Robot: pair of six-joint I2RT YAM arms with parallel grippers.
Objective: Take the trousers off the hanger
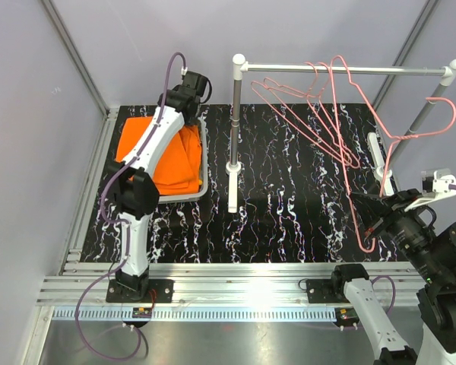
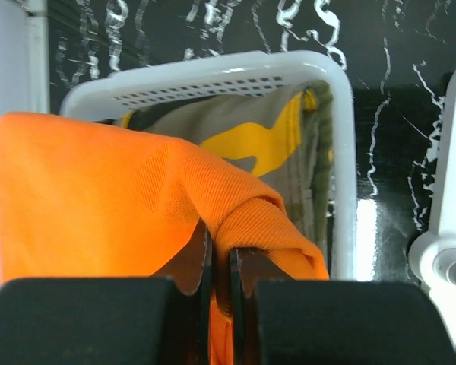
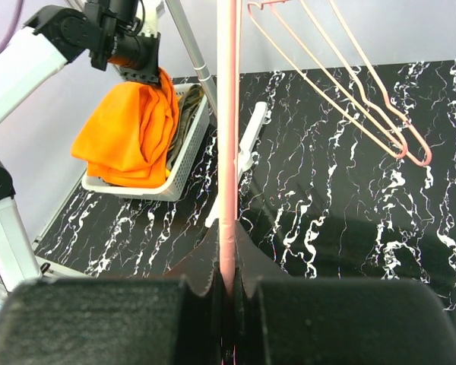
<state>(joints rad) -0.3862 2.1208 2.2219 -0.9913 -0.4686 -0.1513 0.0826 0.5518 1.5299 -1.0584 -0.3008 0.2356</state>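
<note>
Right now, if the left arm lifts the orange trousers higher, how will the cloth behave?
Probably floppy: the orange trousers fold and bunch where the left fingers pinch them. Likely light, since a small pinch holds them up. They may drag on the basket rim, where their lower folds lie.

All views are brightly, evenly lit. Glare is seen on the table [image 2: 367,228] at the left wrist view's right; wrist-view foregrounds are blurred.
</note>
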